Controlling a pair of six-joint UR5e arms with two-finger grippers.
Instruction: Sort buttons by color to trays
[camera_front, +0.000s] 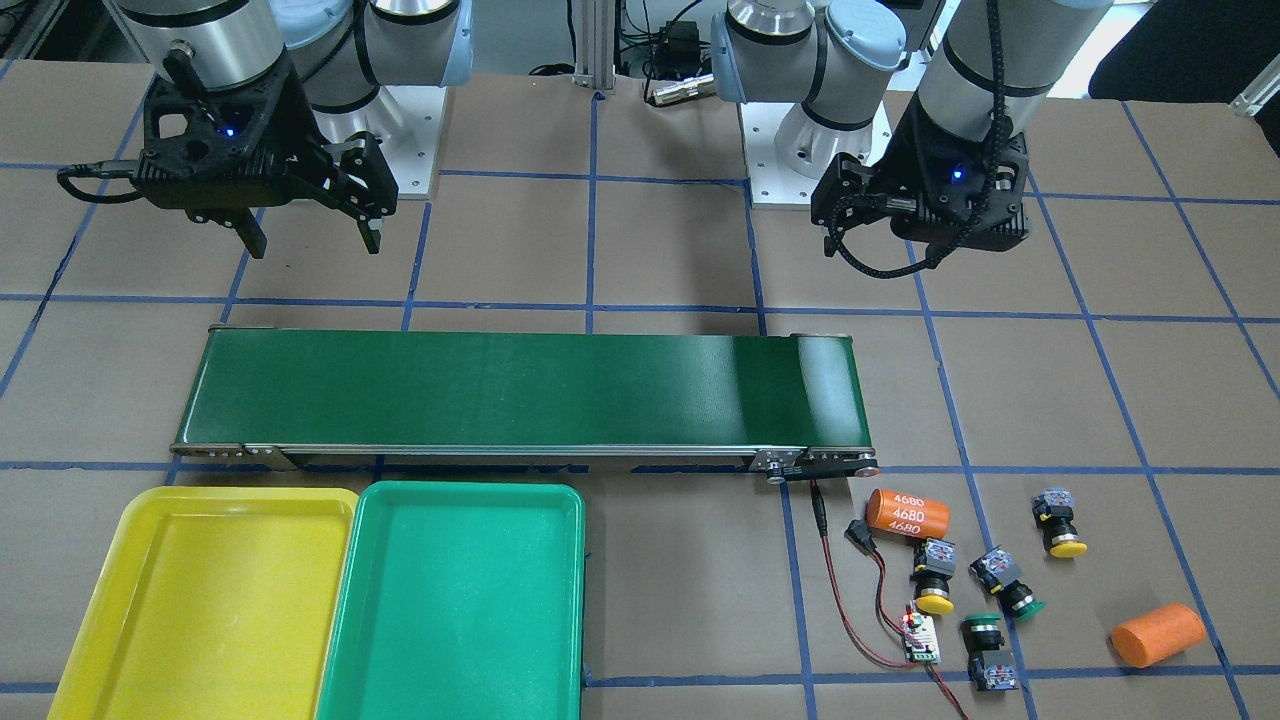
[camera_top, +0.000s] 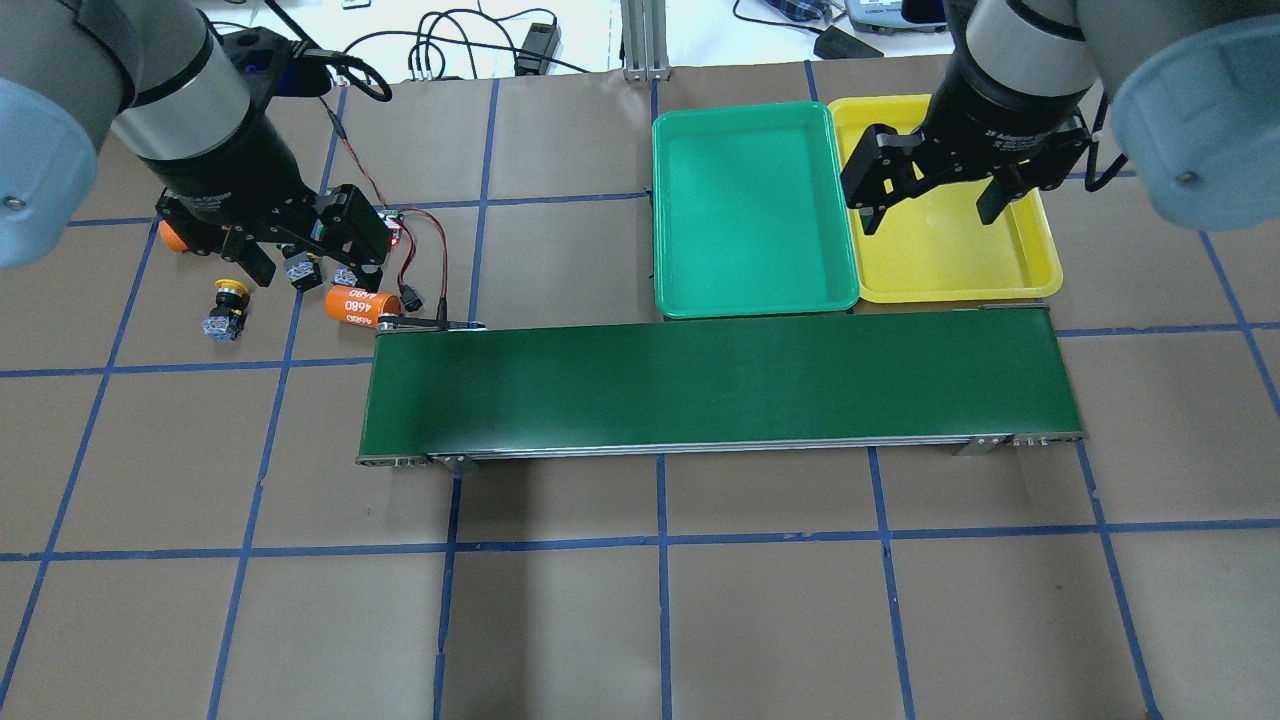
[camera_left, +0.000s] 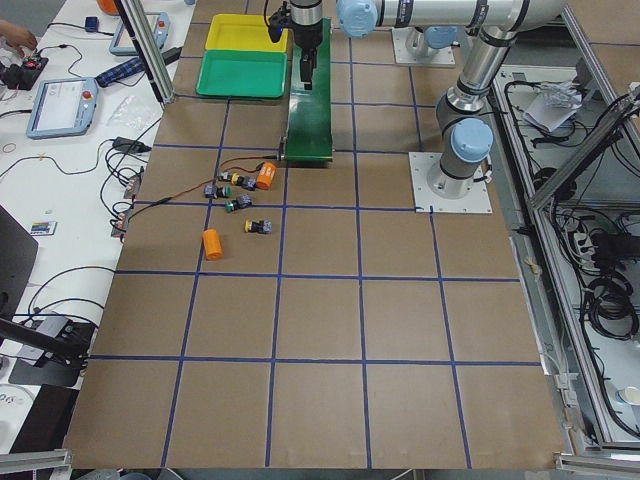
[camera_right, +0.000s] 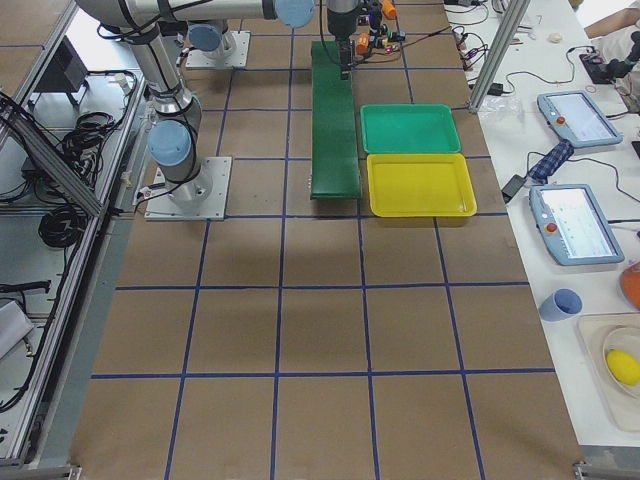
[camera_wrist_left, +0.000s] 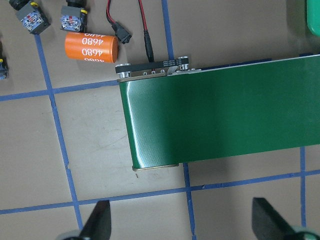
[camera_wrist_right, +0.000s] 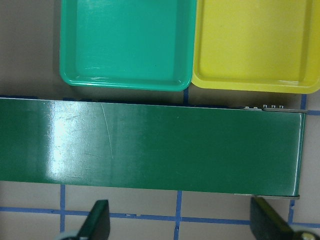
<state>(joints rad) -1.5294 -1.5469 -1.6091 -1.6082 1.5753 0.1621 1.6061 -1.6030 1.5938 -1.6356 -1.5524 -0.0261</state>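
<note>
Four buttons lie loose on the table past the conveyor's end: a yellow button (camera_front: 935, 582), a green button (camera_front: 1012, 588), a second yellow button (camera_front: 1060, 527) and a second green button (camera_front: 985, 650). My left gripper (camera_top: 312, 268) hangs open near the conveyor's end and hides some buttons from overhead; one yellow button (camera_top: 225, 307) shows beside it. The left wrist view catches two grey button backs (camera_wrist_left: 32, 20) at its top left. The yellow tray (camera_front: 200, 600) and green tray (camera_front: 460, 600) sit side by side, both bare. My right gripper (camera_top: 930, 210) hovers open over the conveyor.
The long dark-green conveyor belt (camera_front: 520, 390) lies between the arms and the trays. Two orange cylinders (camera_front: 905, 513) (camera_front: 1155, 635) and a small circuit board (camera_front: 922, 640) with red wires lie among the buttons. Blue tape lines grid the brown table.
</note>
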